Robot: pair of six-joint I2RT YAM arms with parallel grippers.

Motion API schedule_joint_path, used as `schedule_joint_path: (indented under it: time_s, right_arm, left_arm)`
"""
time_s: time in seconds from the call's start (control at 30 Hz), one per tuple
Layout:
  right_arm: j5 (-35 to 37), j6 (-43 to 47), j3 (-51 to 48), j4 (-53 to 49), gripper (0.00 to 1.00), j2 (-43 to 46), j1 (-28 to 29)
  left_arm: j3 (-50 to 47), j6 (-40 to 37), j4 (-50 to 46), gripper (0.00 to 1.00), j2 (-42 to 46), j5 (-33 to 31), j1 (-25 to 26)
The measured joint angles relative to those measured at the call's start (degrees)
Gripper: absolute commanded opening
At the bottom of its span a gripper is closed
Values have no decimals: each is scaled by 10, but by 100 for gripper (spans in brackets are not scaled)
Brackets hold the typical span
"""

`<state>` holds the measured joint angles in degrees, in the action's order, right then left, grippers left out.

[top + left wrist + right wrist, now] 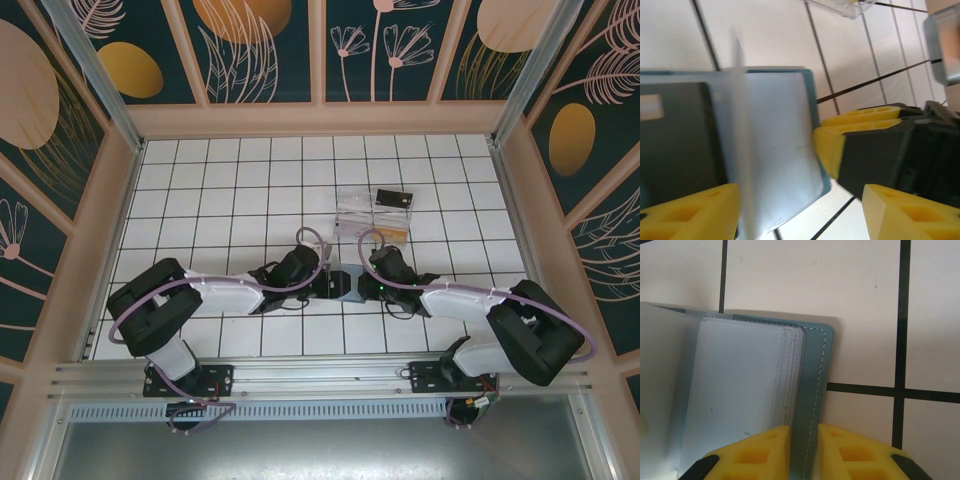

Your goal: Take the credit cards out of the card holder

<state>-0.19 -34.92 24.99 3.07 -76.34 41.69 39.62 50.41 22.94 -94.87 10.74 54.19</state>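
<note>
While the card holder (pixel 341 284) lies open on the tiled table (pixel 220 180), near its front edge, the right gripper (pixel 805 447) pinches its teal cover edge (clear sleeves (pixel 740 380) fanned just beside), and the left gripper (pixel 800 215) stands spread, an upright clear sleeve (pixel 740 125) between its fingers (pixel 690 212).

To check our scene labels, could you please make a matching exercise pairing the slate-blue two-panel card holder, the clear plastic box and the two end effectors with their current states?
Column one:
1. slate-blue two-panel card holder
2. clear plastic box
3. left end effector
4. right end effector

Column two:
A. fingers spread apart
B. closed on the holder's teal edge
C. lying open between the two end effectors
D. set apart, farther back than the rest

Pairs: 1-C; 2-D; 3-A; 4-B
</note>
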Motion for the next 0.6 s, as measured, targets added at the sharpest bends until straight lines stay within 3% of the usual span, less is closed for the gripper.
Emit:
schedule_joint_path:
  time_s: [0.33, 0.6]
  right_arm:
    - [0, -2, -4, 6, 25, 1, -2]
    - [3, -9, -4, -7, 31, 35, -7]
  left_arm:
    - [24, -4, 15, 66, -19, 23, 12]
    - [17, -13, -2, 65, 13, -8, 12]
